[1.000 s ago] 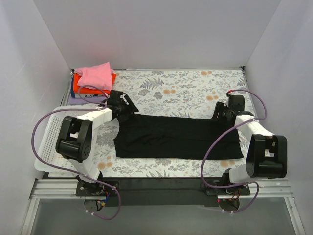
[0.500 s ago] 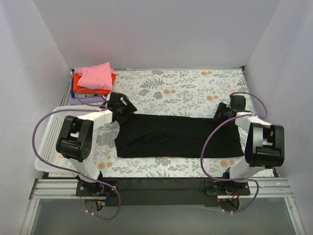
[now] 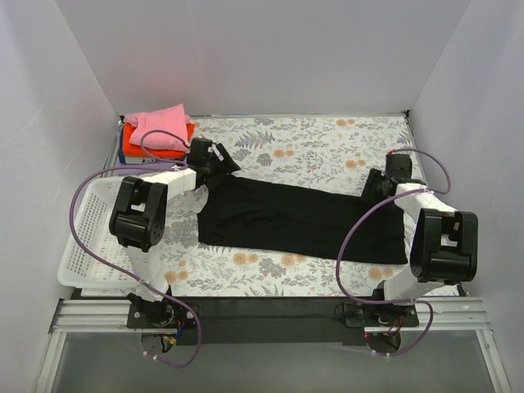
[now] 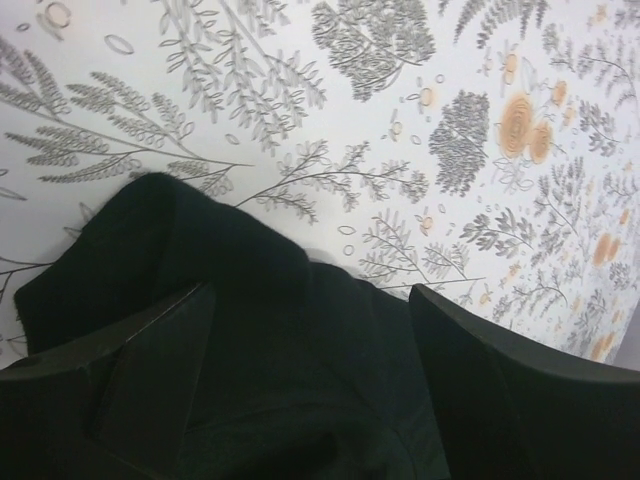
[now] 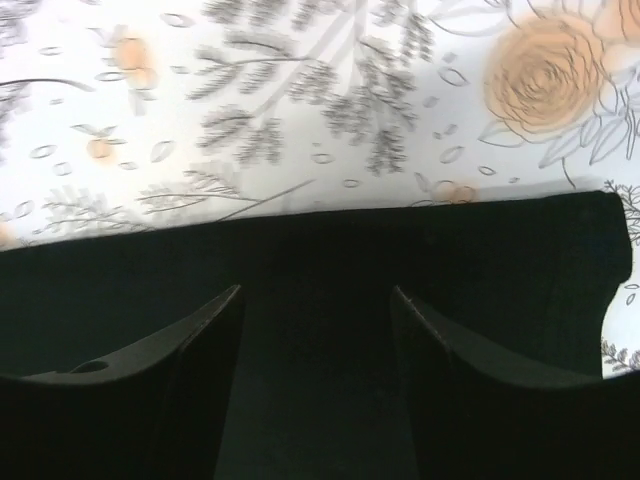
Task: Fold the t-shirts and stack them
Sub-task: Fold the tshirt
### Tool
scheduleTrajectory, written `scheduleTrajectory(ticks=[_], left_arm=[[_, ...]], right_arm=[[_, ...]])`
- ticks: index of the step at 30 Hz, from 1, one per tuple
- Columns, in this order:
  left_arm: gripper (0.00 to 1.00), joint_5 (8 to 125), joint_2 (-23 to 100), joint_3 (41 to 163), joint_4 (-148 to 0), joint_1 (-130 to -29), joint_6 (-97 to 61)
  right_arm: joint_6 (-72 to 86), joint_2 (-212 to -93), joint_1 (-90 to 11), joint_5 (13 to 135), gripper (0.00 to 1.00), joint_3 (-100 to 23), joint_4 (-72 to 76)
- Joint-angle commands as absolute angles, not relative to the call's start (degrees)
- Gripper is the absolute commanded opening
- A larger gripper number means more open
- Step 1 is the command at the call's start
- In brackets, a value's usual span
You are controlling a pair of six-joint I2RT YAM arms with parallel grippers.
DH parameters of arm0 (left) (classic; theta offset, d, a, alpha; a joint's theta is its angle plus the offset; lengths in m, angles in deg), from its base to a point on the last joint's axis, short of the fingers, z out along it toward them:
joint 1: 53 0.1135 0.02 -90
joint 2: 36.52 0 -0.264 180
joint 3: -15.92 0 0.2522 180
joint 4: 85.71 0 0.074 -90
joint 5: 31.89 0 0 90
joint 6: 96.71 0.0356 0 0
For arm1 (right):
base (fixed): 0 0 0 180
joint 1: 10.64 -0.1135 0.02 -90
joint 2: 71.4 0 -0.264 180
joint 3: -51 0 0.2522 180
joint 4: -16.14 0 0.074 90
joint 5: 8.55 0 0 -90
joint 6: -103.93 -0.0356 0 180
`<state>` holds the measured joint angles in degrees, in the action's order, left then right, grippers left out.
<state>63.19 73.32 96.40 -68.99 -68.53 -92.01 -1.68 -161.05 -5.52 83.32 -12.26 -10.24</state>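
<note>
Shifted the left arm up-table, skewing the left end of the black t-shirt. Holds left claw and right claw open astride its far hem, probably to pinch both corners for a fold. Lies spread mid-table on the tablecloth.

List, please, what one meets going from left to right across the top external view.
white mesh basket → pile of folded t-shirts, pink on top → black t-shirt
</note>
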Motion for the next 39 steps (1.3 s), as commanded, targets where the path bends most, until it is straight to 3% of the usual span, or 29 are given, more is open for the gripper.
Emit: scheduleTrajectory(ticks=[1, 6, 14, 18, 26, 39], left_arm=[[0.78, 66.45, 69.4, 99.38, -69.23, -68.56, -87.92], [0.83, 67.43, 61.85, 102.36, -63.53, -68.47, -85.46], [0.86, 66.81, 53.22, 107.82, -48.67, -66.72, -77.22], [0.86, 61.64, 49.1, 103.7, -49.71, -66.01, -74.83], [0.85, 65.76, 47.77, 99.73, -53.14, -63.11, -76.23], [0.85, 67.6, 47.5, 98.94, -53.58, -61.18, -76.85]], right_arm=[[0.57, -155.87, -13.69, 89.44, 0.67, -18.56, -14.13], [-1.79, -156.04, -30.37, 91.03, 0.59, -23.05, -16.34], [-5.66, -166.4, -52.01, 90.68, 0.48, -32.26, -17.04], [-6.37, -170.8, -56.95, 91.39, 0.45, -35.53, -18.62], [-9.18, -176.34, -63.37, 90.07, 0.42, -39.23, -19.42], [-10.32, -180.91, -65.14, 90.94, 0.4, -40.9, -20.21]])
